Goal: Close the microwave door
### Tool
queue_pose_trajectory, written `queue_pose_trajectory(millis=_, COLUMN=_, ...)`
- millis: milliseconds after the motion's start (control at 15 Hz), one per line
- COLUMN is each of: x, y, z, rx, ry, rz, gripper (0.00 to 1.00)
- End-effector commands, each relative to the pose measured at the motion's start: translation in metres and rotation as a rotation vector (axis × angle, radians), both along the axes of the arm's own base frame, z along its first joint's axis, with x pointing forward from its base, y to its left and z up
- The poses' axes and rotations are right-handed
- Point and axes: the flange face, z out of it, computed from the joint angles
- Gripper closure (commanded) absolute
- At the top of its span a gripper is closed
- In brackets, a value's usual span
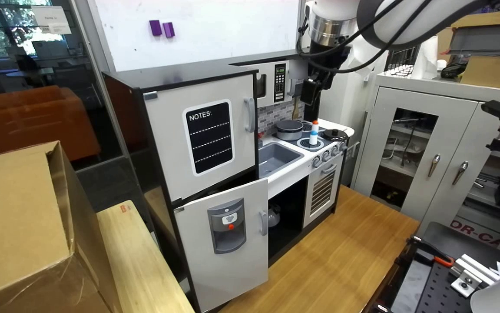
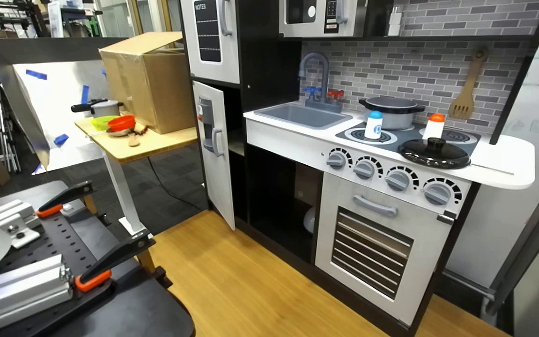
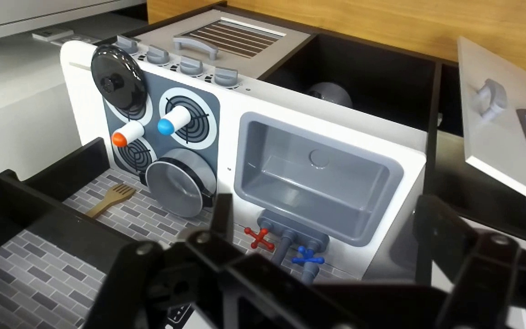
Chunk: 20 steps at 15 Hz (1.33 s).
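White-framed, dark-windowed rect. toy microwave door [image 2: 318, 18] nr blk jointed fingers [image 3: 445, 233], set wide apart; contact unclear.

in wrist view, sink [image 3: 304, 178] seen beyond the jaws, pot [image 3: 173, 183] set on stovetop [image 3: 157, 84] left of them, dispenser door [image 3: 502, 135] right

Exterior views oblique from front; wrist view above, nearer; all share sink [image 3: 308, 183].

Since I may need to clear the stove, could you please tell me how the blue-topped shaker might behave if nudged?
The blue-topped shaker would probably tip easily, being upright and taller than wide. Once down, it might roll, since its body looks round. Its smooth surface may be slippery.
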Motion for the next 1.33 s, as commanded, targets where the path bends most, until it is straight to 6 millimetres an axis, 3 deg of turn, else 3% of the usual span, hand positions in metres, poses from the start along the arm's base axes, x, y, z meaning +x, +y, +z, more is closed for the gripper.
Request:
queue_pose_trajectory(millis=0, x=0.0005, y=-0.0013, z=0.0006, rx=0.001, ry=0.001, rz=-0.004, gripper=0.00)
queue_pose_trajectory(millis=1067, x=0.0005, y=-0.0026, z=0.0008, rx=0.002, ry=0.002, rz=-0.008, gripper=0.00)
queue_pose_trajectory(millis=1267, x=0.0036, y=-0.0106, z=-0.0018, rx=0.015, ry=0.006, rz=-0.046, gripper=0.00)
